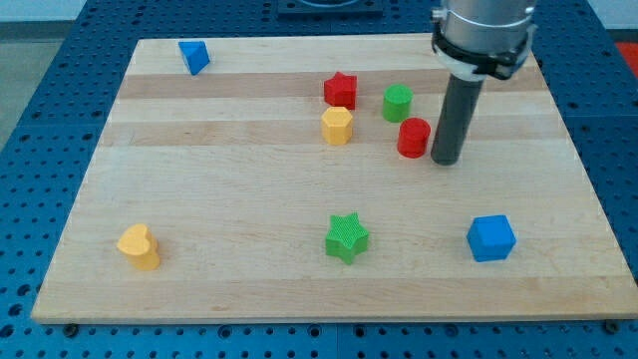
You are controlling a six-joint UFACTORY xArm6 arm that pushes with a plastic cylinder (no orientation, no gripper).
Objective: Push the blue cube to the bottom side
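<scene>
The blue cube (490, 238) sits near the view's bottom right of the wooden board (199, 209). My tip (445, 160) is above it in the view, well apart from it and a little to its left. The tip stands just right of a red cylinder (414, 138), close to it or touching; I cannot tell which.
A green cylinder (397, 103), a red star (340, 90) and a yellow hexagonal block (337, 126) cluster left of the tip. A green star (347, 237) lies at bottom centre, a yellow heart (139, 246) at bottom left, a blue triangular block (193, 56) at top left.
</scene>
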